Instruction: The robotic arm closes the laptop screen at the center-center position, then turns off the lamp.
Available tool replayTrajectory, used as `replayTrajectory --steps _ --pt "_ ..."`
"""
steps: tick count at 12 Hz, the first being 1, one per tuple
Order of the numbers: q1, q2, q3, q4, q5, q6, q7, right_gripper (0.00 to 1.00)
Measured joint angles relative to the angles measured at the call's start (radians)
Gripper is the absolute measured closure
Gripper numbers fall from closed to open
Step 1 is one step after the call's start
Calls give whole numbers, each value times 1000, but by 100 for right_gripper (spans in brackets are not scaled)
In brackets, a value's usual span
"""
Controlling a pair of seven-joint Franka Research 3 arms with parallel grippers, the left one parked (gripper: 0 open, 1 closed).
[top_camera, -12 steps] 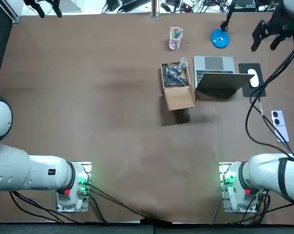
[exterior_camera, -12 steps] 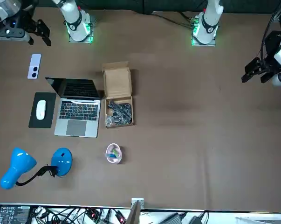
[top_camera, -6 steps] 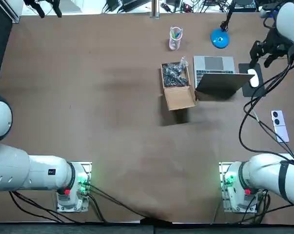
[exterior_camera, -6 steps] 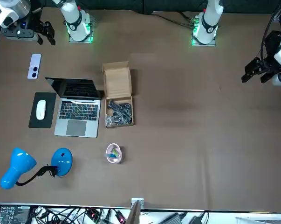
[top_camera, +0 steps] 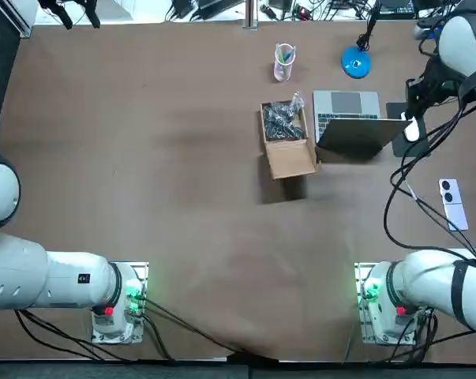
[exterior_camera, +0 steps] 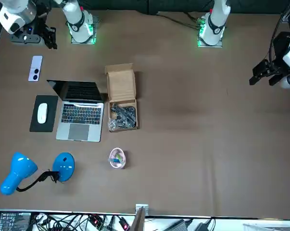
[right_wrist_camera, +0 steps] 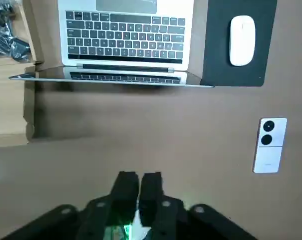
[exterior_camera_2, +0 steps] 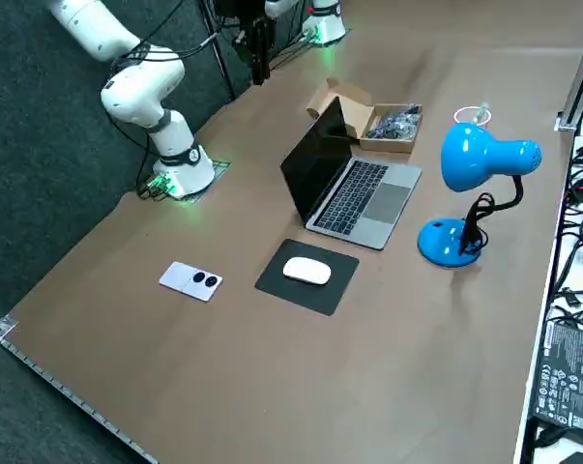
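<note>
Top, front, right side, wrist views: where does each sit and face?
Top: overhead, looking down; both arm bases at the bottom, right gripper raised near the laptop.
Front: across the table, facing the robot; both bases along the top.
Right side: raised at the robot's right, looking diagonally over the lamp; right arm's base at left.
Wrist: on the right arm, looking down past shut fingers.
Wrist and right side share the phone.
</note>
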Motion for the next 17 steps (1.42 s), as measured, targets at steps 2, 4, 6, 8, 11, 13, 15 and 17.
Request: replayTrajectory --steps 2,4,6,8,11,13,15,17 --pt "2 1 0 -28 0 27 14 98" --pt "3 5 0 -75 1 81 26 98" --pt "6 19 0 -168 6 211 43 98" --pt "19 41 0 -213 9 291 66 98" --pt "46 77 1 -254 10 383 96 98" --pt "53 99 1 -271 10 424 104 98" --pt "54 121 1 -278 10 453 106 98" --pt "55 145 1 -279 10 480 106 98"
